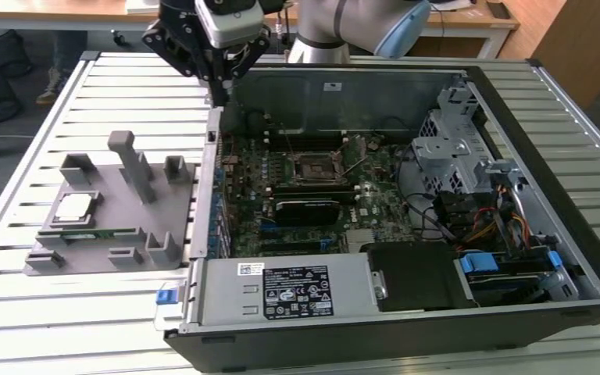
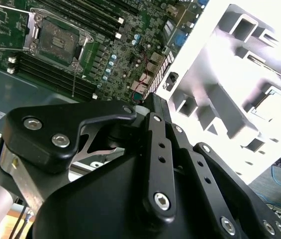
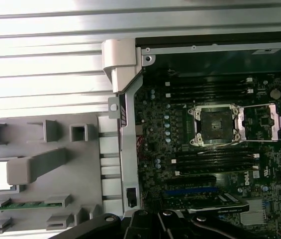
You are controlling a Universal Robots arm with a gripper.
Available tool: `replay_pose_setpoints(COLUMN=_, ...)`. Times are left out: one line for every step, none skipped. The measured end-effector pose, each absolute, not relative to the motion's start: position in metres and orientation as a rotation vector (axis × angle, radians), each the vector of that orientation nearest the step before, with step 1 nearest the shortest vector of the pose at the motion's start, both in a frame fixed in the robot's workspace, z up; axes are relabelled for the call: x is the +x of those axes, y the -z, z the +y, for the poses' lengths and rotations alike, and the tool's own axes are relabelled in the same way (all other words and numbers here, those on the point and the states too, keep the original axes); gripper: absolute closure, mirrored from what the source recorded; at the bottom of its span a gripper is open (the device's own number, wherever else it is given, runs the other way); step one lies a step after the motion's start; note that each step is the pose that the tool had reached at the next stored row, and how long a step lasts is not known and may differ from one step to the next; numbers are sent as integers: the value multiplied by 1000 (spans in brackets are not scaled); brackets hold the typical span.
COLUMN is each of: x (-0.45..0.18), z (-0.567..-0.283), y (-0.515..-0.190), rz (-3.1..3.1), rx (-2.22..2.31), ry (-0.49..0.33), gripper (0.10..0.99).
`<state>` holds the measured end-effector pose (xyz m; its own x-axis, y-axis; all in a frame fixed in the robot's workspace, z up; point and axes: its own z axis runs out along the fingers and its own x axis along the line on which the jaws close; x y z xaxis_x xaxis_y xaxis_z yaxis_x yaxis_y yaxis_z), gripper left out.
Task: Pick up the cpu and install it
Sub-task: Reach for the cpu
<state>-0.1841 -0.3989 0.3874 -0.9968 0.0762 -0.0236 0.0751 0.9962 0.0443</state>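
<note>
**Empty gripper over the case edge, cpu waiting on the tray**

Jaws first: in the exterior view the gripper point(image 1: 219, 95) has them drawn together to one narrow tip, and there's nothing between them. That tip hangs above the far corner of the computer case point(image 1: 383, 348), right by the wall that faces the grey tray point(image 1: 66, 262). The cpu point(image 1: 74, 207) lies flat in its pocket on that tray, silver top up. It is well apart from the gripper, toward the exterior view's left. Just beside it, nearer the camera, a green memory stick point(image 1: 91, 232) sits in its slot. Inside the case the socket point(image 1: 312, 166) stands bare with its bracket swung open.

My read: this is the reach for the pick, and nothing is lifted yet. To do it well, the jaws want to open wide before any descent. They should come straight down over the chip and take it level by two opposite edges. The tall post point(image 1: 123, 160) rises close by, so the approach should stay clear of it, and of the memory stick too.

Now the views. The first wrist view looks straight down, and there the post's top covers one side of the chip's pocket, leaving the chip a bright square behind it. The exterior view has the chip fully open to sight. The second wrist view brings the gripper's own linkage up close, and catches the socket's lever and open bracket at a slant.
</note>
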Motion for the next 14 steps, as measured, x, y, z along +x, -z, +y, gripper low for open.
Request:
replay_pose_setpoints(x=-185, z=-399, y=-387, rz=3113, rx=118, ry=-68, gripper=980)
replay_pose_setpoints(x=-185, z=-399, y=-387, rz=3113, rx=118, ry=-68, gripper=980)
replay_pose_setpoints(x=-186, z=-399, y=-387, rz=3113, rx=118, ry=-68, gripper=980)
replay_pose_setpoints(x=-187, z=-399, y=-387, rz=3113, rx=118, ry=-68, gripper=980)
replay_pose_setpoints(x=-187, z=-399, y=-387, rz=3113, rx=118, ry=-68, gripper=980)
replay_pose_setpoints(x=-188, z=-399, y=-387, rz=3113, rx=118, ry=-68, gripper=980)
replay_pose_setpoints(x=-188, z=-399, y=-387, rz=3113, rx=118, ry=-68, gripper=980)
replay_pose_setpoints(x=-189, z=-399, y=-387, rz=3113, rx=118, ry=-68, gripper=980)
replay_pose_setpoints(x=-189, z=-399, y=-387, rz=3113, rx=118, ry=-68, gripper=980)
replay_pose_setpoints(x=-190, z=-399, y=-387, rz=3113, rx=118, ry=-68, gripper=980)
replay_pose_setpoints(x=-190, z=-399, y=-387, rz=3113, rx=118, ry=-68, gripper=980)
replay_pose_setpoints(x=-191, z=-399, y=-387, rz=3113, rx=118, ry=-68, gripper=980)
replay_pose_setpoints(x=-192, z=-399, y=-387, rz=3113, rx=118, ry=-68, gripper=980)
replay_pose_setpoints(x=-192, z=-399, y=-387, rz=3113, rx=118, ry=-68, gripper=980)
